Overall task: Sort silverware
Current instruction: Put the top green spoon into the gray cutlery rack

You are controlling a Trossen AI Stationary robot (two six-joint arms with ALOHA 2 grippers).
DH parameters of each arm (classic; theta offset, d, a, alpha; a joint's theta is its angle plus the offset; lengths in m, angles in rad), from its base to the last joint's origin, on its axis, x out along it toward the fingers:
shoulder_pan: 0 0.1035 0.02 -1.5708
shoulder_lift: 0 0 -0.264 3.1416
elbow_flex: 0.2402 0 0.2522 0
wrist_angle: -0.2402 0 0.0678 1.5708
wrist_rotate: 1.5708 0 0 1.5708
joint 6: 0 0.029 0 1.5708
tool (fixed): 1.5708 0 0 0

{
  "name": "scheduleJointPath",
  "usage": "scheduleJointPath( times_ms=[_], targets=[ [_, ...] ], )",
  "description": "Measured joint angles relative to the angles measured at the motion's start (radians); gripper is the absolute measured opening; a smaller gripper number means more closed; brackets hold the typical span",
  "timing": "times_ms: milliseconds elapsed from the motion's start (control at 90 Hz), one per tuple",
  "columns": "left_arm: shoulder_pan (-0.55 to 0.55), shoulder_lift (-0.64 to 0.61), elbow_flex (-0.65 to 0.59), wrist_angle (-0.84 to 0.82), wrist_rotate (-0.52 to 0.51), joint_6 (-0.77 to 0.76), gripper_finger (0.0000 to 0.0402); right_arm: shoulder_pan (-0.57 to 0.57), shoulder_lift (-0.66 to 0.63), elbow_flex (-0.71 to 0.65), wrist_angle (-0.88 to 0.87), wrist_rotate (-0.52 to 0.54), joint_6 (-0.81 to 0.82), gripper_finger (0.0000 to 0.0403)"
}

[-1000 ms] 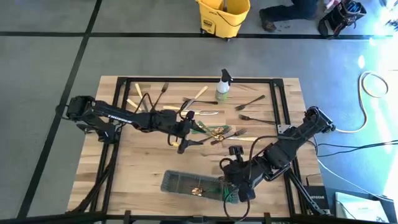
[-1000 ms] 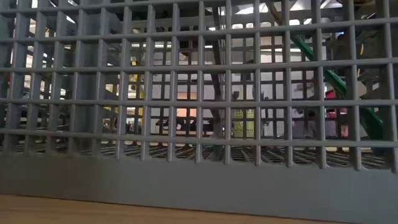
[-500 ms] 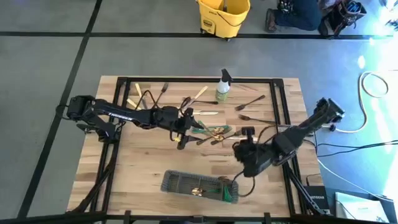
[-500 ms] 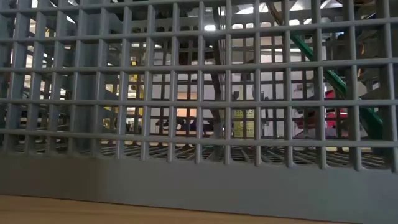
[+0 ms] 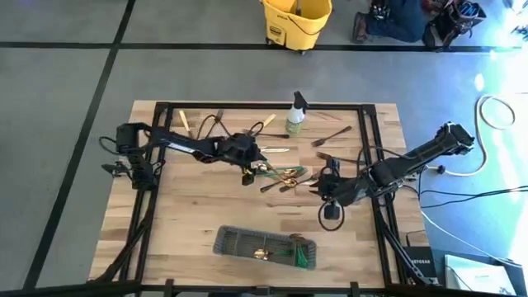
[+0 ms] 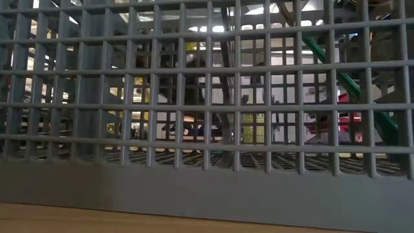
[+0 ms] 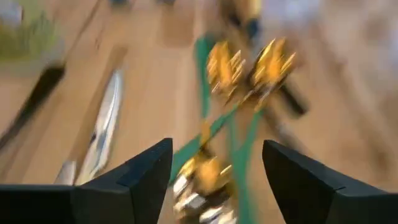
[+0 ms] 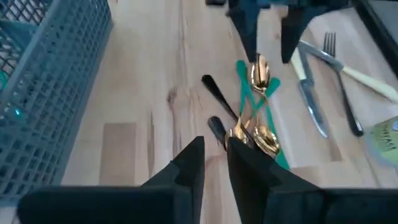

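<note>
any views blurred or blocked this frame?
Left wrist view: motion-blurred, the gold spoons smeared beyond the open left gripper. Low view: blocked by the caddy mesh. Right wrist view: sharp. High view: clear.

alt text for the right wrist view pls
The right gripper, fingers nearly closed and empty, points across the wood table at a cluster of gold spoons with green handles. The left gripper hangs open just beyond the cluster. A grey mesh caddy sits to one side, a knife and black-handled fork to the other.
</note>
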Motion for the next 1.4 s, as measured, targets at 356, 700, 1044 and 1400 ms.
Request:
scheduleJointPath(
  times_ms=[356,700,1044,1400],
  targets=[
    [0.027,0.065,0.031,0.052,-0.039,0.053,0.0235,-0.086,0.001,-0.027,0.059,-0.037,-0.095,0.0053],
    [0.001,0.163,0.257,-0.159,-0.064,0.132,0.0235,-0.111,0.001,-0.027,0.083,-0.071,-0.117,0.0053],
    [-0.033,0.210,0.278,-0.178,-0.073,0.166,0.0235,-0.121,-0.006,-0.055,0.078,-0.094,-0.147,0.0053],
    [-0.032,0.214,0.278,-0.175,-0.075,0.175,0.0229,-0.284,-0.133,-0.284,0.387,-0.237,-0.162,0.0053]
  ],
)
